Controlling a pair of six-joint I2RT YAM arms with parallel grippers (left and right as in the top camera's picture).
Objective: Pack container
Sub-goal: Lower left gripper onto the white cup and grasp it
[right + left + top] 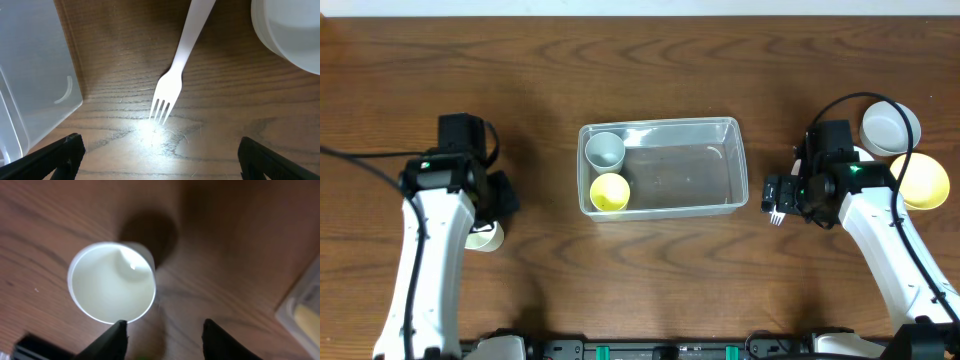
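Your container [665, 205] sits in the middle of the table [640, 60], between the two arms, its long side running left to right. In its left end you have a grey cup [604, 150] and a yellow cup [610, 192] side by side, both upright; the rest of the tub is bare. Your left fingers [116, 340] are spread apart and grip nothing, poised well above the table near an upright white cup [112, 282], which stands well to the left of the container. Your right fingers [60, 157] are wide open and empty too, hanging above a white plastic fork [175, 75] that lies flat just off the container's right end. Past the fork, a white bowl [890, 128] and a yellow bowl [922, 182] rest near the table's right edge.
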